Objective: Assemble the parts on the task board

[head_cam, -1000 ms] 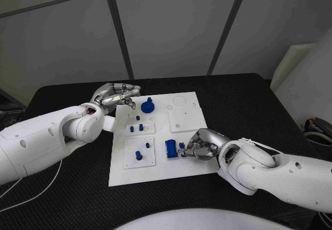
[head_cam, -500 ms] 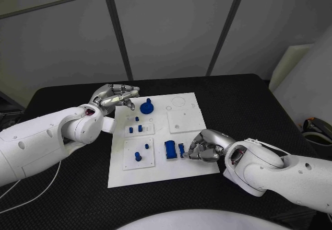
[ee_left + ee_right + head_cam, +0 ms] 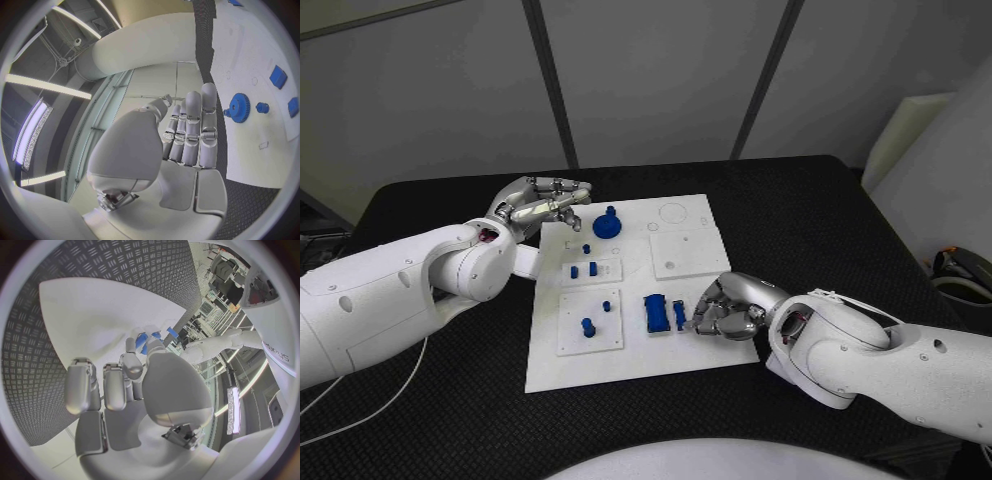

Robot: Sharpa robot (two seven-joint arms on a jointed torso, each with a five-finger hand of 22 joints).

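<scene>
Best done slowly: keep the right hand [image 3: 727, 308] low over the task board [image 3: 687, 355], its fingers curled toward the slim blue part [image 3: 679, 314], and seat that part squarely beside the larger blue block [image 3: 655, 312]. Cannot tell whether those fingertips actually pinch the slim part or only touch it. Left hand [image 3: 540, 203] raised at the board's far corner, fingers together, holding nothing, with the blue gear [image 3: 607, 222] just beside them.

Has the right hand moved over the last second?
Yes. The right hand has slid along the board away from the left hand, toward the board's right edge; the blue block it crowded now stands apart from it.
</scene>
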